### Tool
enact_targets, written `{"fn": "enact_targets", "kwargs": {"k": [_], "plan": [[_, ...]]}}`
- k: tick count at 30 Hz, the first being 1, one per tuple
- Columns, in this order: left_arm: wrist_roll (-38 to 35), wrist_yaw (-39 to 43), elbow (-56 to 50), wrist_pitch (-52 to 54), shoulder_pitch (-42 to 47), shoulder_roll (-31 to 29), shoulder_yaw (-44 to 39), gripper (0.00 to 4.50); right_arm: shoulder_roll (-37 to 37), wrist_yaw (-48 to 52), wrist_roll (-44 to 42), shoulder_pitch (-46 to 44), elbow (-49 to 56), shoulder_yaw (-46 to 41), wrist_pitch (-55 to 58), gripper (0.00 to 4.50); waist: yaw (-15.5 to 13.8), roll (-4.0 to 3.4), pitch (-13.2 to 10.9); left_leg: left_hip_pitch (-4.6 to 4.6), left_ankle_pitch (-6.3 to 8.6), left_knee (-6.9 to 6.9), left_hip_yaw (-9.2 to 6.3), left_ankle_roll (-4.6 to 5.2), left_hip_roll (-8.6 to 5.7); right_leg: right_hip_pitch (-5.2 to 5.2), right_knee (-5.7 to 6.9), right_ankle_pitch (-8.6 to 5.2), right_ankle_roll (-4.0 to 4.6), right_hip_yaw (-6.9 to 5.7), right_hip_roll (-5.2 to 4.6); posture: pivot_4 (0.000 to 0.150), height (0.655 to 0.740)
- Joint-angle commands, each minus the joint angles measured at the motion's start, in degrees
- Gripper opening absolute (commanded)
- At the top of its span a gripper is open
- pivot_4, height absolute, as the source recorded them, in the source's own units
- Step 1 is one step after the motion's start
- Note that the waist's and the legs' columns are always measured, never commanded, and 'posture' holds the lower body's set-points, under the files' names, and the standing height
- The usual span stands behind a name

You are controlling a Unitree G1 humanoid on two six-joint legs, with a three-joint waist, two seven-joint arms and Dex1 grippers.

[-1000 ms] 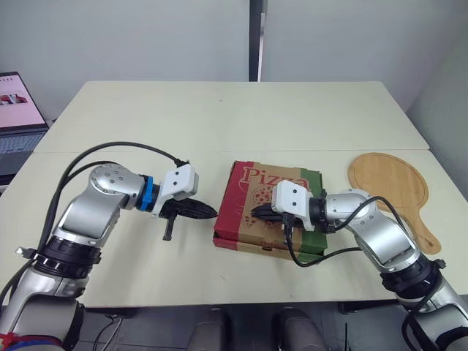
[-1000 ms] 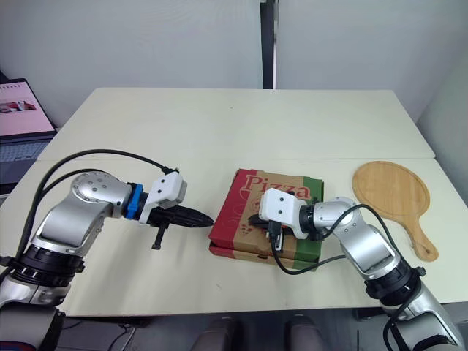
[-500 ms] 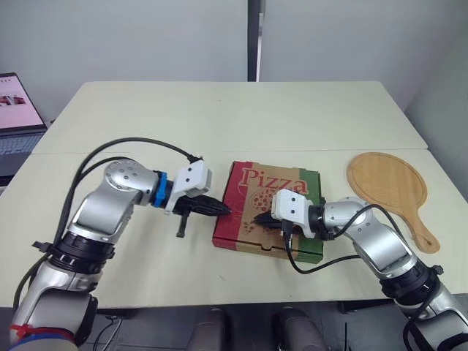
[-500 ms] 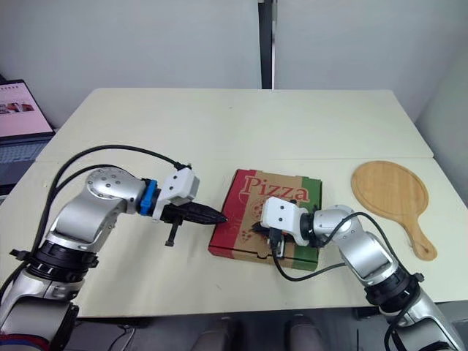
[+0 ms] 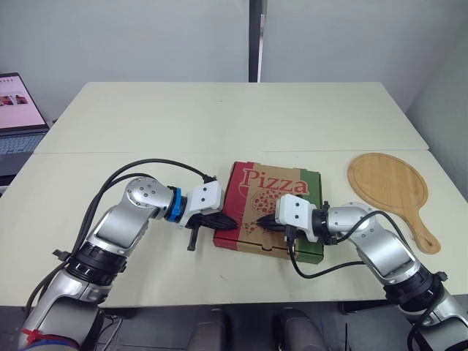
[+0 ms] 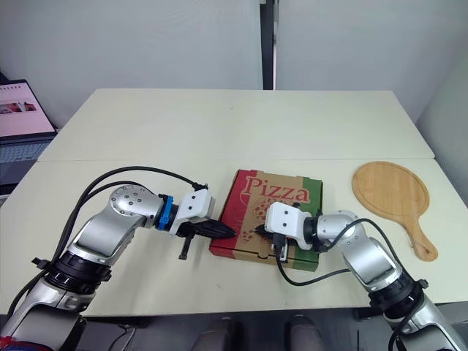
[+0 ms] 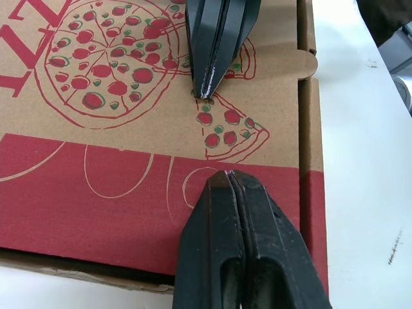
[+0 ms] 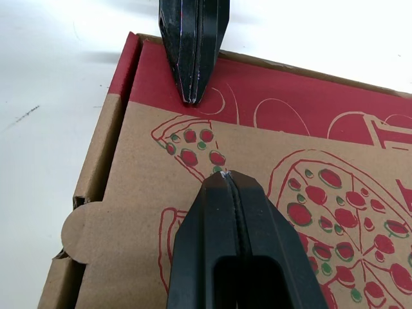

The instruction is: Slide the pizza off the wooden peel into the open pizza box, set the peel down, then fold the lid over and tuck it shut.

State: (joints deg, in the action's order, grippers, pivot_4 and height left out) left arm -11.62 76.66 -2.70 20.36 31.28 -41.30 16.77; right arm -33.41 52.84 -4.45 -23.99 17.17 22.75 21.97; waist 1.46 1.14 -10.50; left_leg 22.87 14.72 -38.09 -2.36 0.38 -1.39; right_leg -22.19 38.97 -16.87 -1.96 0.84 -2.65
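The pizza box [image 5: 272, 191] lies closed on the table, its printed lid [image 7: 96, 161] down flat. My left gripper [image 5: 233, 223] is shut, its tip resting on the red strip at the lid's left edge [image 7: 226, 175]. Pointing at it from the other side, my right gripper [image 5: 260, 221] is also shut, its tip [image 8: 223, 174] on the printed pizza slice near the lid's front. The two tips lie a short gap apart over the lid. The wooden peel [image 5: 388, 186] lies bare on the table to the right of the box.
A laptop [image 5: 16, 110] stands at the far left on a neighbouring desk. A seam [image 5: 146, 152] runs across between the two pushed-together tables. Cables loop from both wrists over the table [image 5: 219, 117].
My left gripper has moved right from beside the box onto the lid's left edge. The right gripper has stayed on the lid, shifting slightly forward. The box's near side looks flatter.
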Motion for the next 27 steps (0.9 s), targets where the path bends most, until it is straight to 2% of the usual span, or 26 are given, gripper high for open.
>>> {"fn": "enact_targets", "kwargs": {"k": [1,6,10,12,17,27], "plan": [[-3.76,-1.44,-1.50,4.31,-0.70,0.07,-3.73,0.00,-0.47,-0.37,-1.55,0.45,2.50,-3.58,0.13,0.04,-0.01,0.00,0.00,0.00,0.00,0.00,0.00,0.00,0.00,0.00,0.00,0.00,0.00,0.00,0.00,0.150,0.7400],[-9.80,-5.15,-3.14,11.55,-1.32,-2.13,-12.55,0.00,-1.61,-2.54,-7.90,2.02,9.39,-13.86,6.12,0.04,0.03,0.01,-0.02,0.08,0.00,0.00,-0.05,0.00,0.01,-0.08,0.01,0.00,0.00,-0.01,-0.01,0.150,0.7400],[-8.04,-10.43,-1.65,9.20,-4.72,-3.02,-16.97,0.00,-5.28,-5.20,-8.89,5.72,9.34,-22.74,8.84,0.04,-0.12,0.01,-0.02,0.06,0.00,0.02,-0.05,0.00,0.00,-0.05,-0.01,0.00,0.00,-0.02,-0.05,0.150,0.7400],[-6.81,-12.09,-1.70,8.49,-7.37,-3.44,-17.14,0.00,-7.65,-6.69,-6.43,7.89,6.58,-24.74,7.31,0.04,-0.15,0.01,-0.02,0.05,0.00,0.04,-0.02,0.00,-0.02,-0.05,-0.02,0.00,0.00,0.00,-0.10,0.150,0.7400],[-4.29,-13.94,-2.54,6.74,-12.81,-2.74,-14.33,0.00,-10.65,-9.40,-1.09,10.51,-2.02,-24.15,3.10,0.04,-0.13,0.01,-0.02,0.04,0.00,0.06,0.03,0.00,-0.04,-0.05,-0.02,0.00,0.00,0.01,-0.13,0.150,0.7400],[-6.19,-14.43,-10.41,10.02,-17.05,0.38,-9.13,0.00,-7.30,-5.65,-2.00,8.62,-11.01,-19.33,-1.69,0.04,-0.03,0.01,-0.02,0.04,0.00,0.06,0.07,0.00,-0.03,-0.05,-0.01,0.00,0.00,0.03,-0.14,0.150,0.7400]]}}
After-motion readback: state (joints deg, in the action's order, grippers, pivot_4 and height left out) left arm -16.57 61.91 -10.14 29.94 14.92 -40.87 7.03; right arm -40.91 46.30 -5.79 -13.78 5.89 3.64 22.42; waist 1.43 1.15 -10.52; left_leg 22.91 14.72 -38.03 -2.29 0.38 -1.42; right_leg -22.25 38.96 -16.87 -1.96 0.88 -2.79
